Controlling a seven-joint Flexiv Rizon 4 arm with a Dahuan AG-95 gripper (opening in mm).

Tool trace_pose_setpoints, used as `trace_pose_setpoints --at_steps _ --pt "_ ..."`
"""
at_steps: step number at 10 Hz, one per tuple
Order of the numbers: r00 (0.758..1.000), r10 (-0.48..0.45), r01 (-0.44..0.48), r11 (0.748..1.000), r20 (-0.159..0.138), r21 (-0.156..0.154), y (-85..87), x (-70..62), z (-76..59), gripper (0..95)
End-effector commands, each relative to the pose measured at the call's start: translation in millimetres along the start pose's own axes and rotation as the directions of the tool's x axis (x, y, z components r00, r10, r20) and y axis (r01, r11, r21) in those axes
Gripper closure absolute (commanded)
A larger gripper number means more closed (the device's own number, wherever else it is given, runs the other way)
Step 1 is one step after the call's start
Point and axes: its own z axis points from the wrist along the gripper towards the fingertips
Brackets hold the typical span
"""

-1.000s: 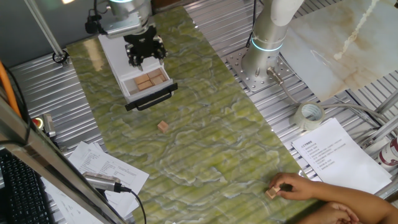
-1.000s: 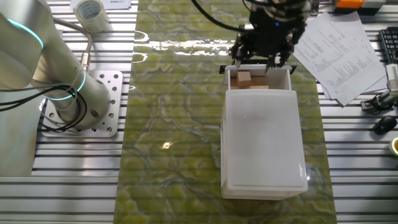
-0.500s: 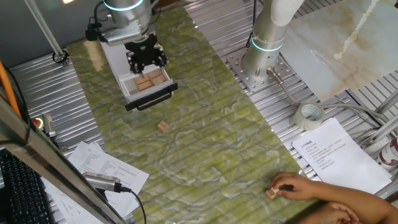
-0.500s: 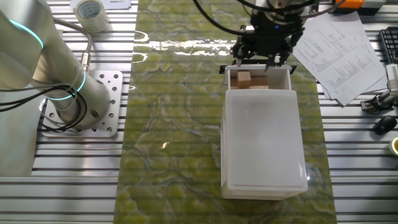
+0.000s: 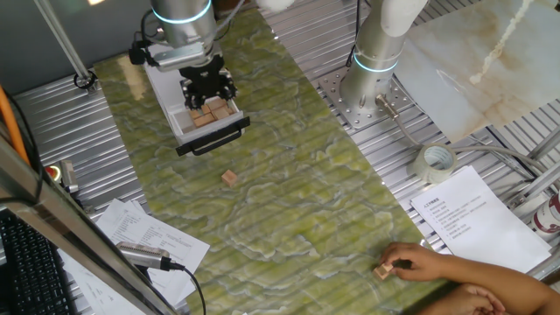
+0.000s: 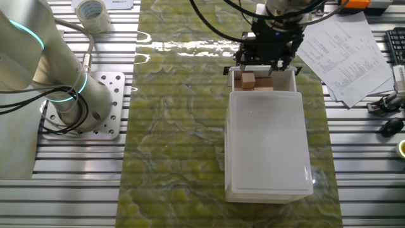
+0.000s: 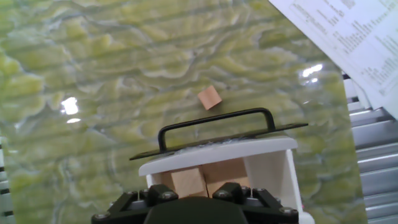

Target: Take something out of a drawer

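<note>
Several light wooden blocks [image 5: 213,114] lie in the open drawer [image 5: 206,128], which is pulled out from the white box [image 6: 267,145] near the far end of the green marbled tabletop [image 5: 289,184]. Over the last second the gripper [image 5: 208,90] has come down from above the drawer until its fingers hang above the blocks, and from the other fixed view it also stands lower over the tray. The hand view shows the gripper's finger mounts above tan blocks in the drawer, so I cannot tell how wide the jaws stand or whether anything is clamped. I judge the reach still under way and the grasp next. One loose block [image 5: 229,178] lies on the tabletop just beyond the black handle [image 7: 214,124]; a person's hand [image 5: 418,262] holds another near the near edge.
</note>
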Motion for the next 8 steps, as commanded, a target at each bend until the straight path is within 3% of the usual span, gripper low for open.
trace_pose_setpoints --at_steps 1,5,8 --pt "1.0 -0.026 0.026 1.0 0.004 0.002 0.6 1.8 9.6 38.0" --pt "0.998 -0.064 0.064 0.998 0.006 0.002 5.2 8.9 17.0 38.0" --pt "0.997 -0.069 0.069 0.998 0.019 0.001 8.8 4.0 23.6 38.0"
